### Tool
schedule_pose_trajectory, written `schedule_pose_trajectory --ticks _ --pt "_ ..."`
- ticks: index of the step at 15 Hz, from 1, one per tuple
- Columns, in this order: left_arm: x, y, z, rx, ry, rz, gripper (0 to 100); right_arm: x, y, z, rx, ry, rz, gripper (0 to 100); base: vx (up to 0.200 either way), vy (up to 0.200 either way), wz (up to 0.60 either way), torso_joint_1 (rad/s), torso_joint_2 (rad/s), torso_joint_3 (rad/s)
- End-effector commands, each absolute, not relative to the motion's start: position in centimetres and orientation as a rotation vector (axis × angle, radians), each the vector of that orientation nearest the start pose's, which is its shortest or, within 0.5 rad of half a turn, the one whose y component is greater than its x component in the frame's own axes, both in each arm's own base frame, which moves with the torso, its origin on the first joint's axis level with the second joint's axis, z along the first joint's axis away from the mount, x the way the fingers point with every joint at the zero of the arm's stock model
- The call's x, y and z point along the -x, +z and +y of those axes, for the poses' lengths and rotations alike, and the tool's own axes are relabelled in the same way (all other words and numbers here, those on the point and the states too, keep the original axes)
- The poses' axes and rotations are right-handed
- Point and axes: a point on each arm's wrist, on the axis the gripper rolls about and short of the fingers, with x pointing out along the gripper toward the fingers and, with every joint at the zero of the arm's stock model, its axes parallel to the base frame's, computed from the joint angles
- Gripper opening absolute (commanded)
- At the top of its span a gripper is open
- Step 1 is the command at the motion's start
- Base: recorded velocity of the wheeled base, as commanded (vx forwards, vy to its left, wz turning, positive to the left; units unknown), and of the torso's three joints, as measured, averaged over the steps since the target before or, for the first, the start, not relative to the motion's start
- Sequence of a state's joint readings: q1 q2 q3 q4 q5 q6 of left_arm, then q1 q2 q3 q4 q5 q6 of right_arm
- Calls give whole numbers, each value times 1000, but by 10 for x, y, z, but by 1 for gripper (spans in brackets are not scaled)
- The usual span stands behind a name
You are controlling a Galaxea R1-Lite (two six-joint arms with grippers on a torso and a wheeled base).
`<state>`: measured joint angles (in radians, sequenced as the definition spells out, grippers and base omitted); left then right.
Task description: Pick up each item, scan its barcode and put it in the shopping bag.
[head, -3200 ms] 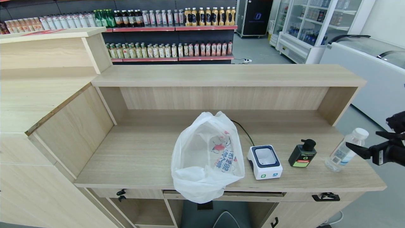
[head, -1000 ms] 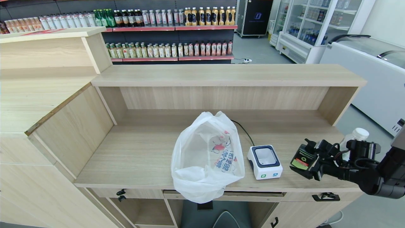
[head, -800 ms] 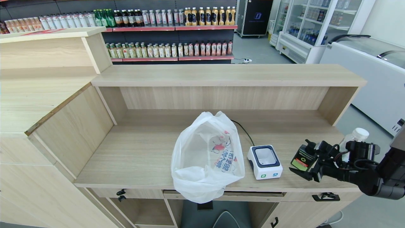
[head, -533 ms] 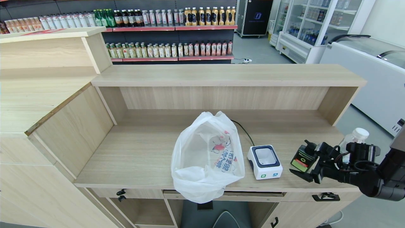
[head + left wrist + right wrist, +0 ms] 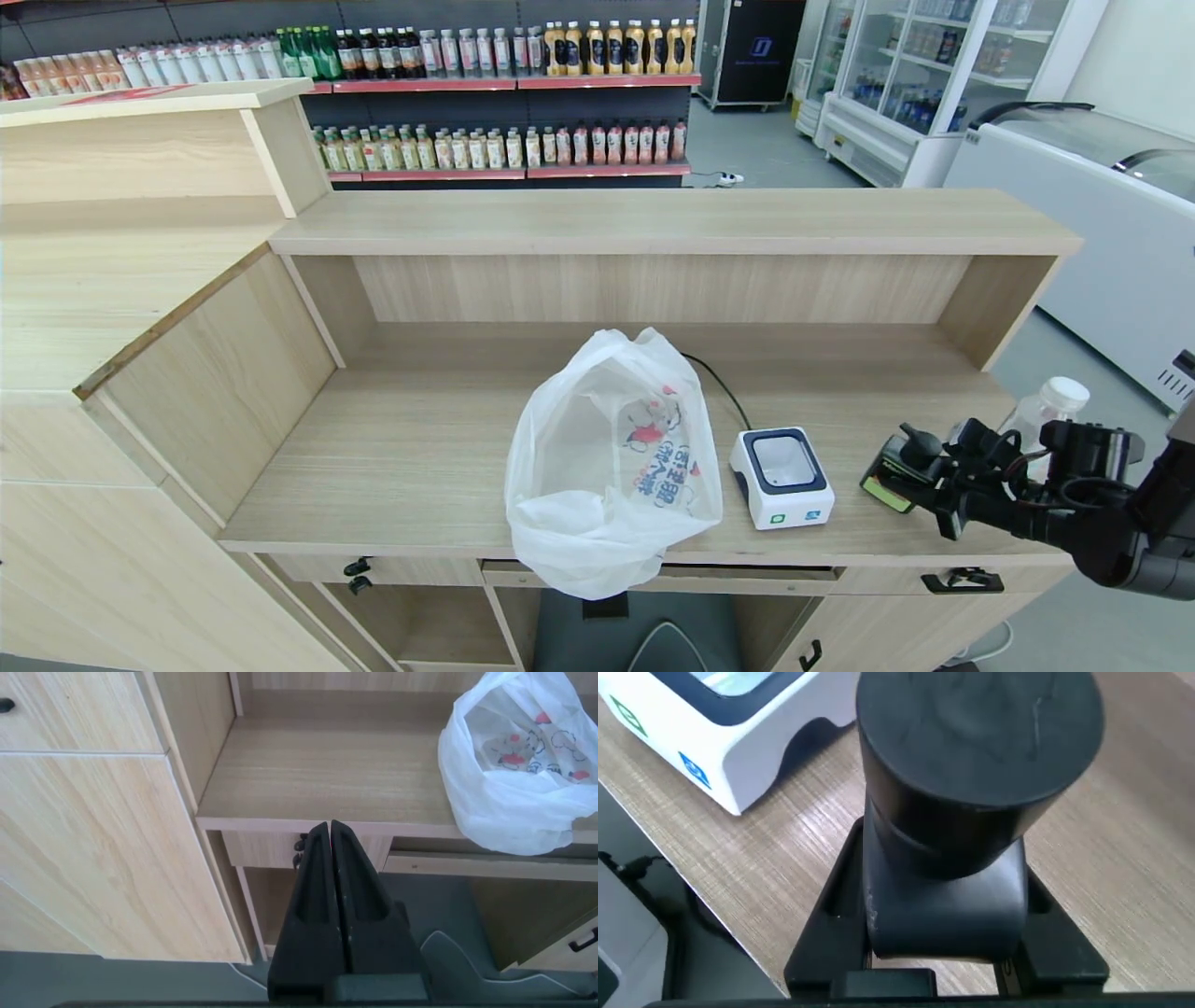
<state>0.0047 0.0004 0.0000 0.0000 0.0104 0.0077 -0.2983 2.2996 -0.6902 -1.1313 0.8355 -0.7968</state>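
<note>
A: What did the wooden checkout counter (image 5: 420,439) look like, with the drinks shelves (image 5: 504,84) behind it?

B: The white shopping bag (image 5: 611,467) stood open near the front edge. The barcode scanner (image 5: 780,476) sat just beside it on the robot's right, window up, its black cable (image 5: 719,387) running off behind the bag.

A: And the pump bottle (image 5: 883,471)?

B: Clamped in the right gripper (image 5: 910,474), to the right of the scanner and near it, not over the window. From the right wrist camera its black pump head sat between the two fingers (image 5: 822,933), with the counter under it.

A: What had changed?

B: About three seconds before, the bottle stood upright and untouched on the counter, and that gripper hung open out by the water bottle (image 5: 1050,406). A second before, the fingers were already around it, still open, label facing the head camera. Since then it had turned with the gripper, so only a sliver of green label showed. Whether its base was clear of the wood, I could not tell. Bag, scanner and water bottle had not moved.

A: The left gripper (image 5: 331,873)?

B: Fingers pressed together, holding nothing, low in front of the counter's left end.
</note>
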Motion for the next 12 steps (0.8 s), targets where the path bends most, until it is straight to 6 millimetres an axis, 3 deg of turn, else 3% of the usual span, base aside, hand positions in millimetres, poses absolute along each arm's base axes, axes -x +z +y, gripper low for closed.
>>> schedule_pose_trajectory --ticks 1,3,4,6,8,10,12 --pt "23 75 0 -8 15 0 0 -336 13 -95 514 617 157 0 0 0 0 0 0 0" --pt "23 75 0 -8 15 0 0 -327 37 -99 480 578 135 0 0 0 0 0 0 0" --pt "23 75 0 -8 15 0 0 -321 77 -101 507 552 34 0 0 0 0 0 0 0" --pt "23 75 0 -8 15 0 0 -295 130 -104 511 542 -83 0 0 0 0 0 0 0" --pt "23 75 0 -8 15 0 0 -269 159 -95 541 534 -138 0 0 0 0 0 0 0" --pt "23 75 0 -8 15 0 0 -256 176 -89 617 519 -193 0 0 0 0 0 0 0" --pt "23 75 0 -8 15 0 0 -231 192 -79 889 497 -313 0 0 0 0 0 0 0"
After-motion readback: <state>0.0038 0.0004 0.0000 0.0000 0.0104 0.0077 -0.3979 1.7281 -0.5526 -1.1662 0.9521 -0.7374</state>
